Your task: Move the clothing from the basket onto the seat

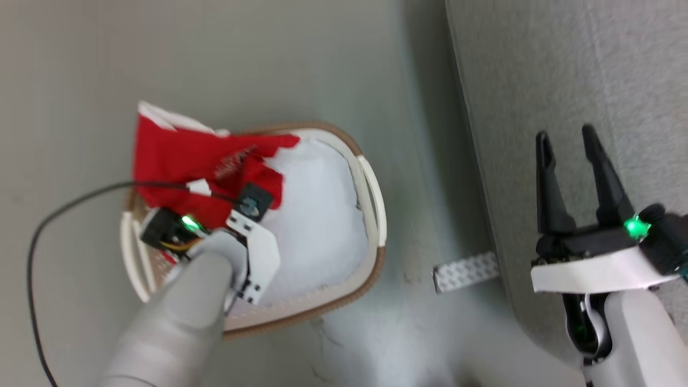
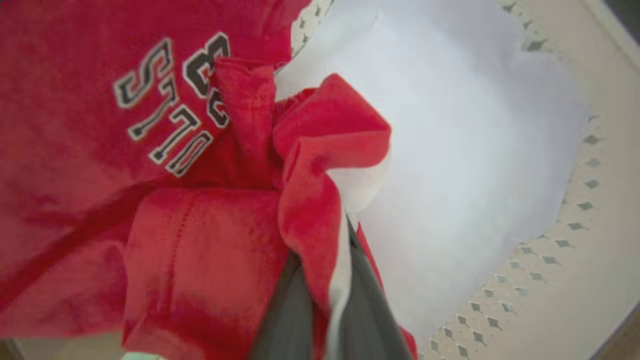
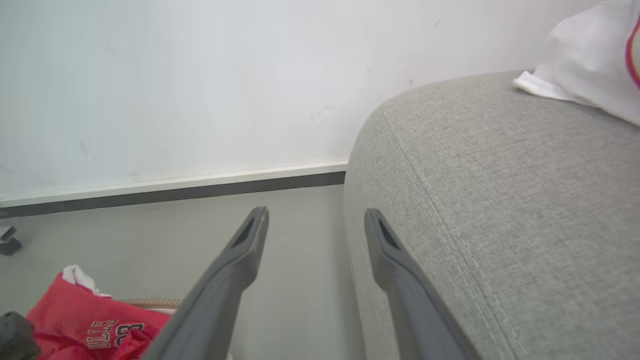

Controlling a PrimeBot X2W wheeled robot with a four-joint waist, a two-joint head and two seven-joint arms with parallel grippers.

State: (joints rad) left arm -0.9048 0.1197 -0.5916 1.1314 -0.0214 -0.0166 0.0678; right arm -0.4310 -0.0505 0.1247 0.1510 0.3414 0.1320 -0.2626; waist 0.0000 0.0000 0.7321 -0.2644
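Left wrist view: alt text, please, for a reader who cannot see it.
Two dark fingers pinch a bunched fold of red clothing with white trim, its black-and-white lettering upside down at upper left. To the right, a pale sheet lies in the perforated white basket.

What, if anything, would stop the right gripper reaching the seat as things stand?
Likely nothing, so yes: the right gripper is open and empty at the edge of the seat, with nothing between them.

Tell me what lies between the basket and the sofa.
Head view: grey floor separates the basket from the sofa, bare except a white dotted strip beside the sofa's base.
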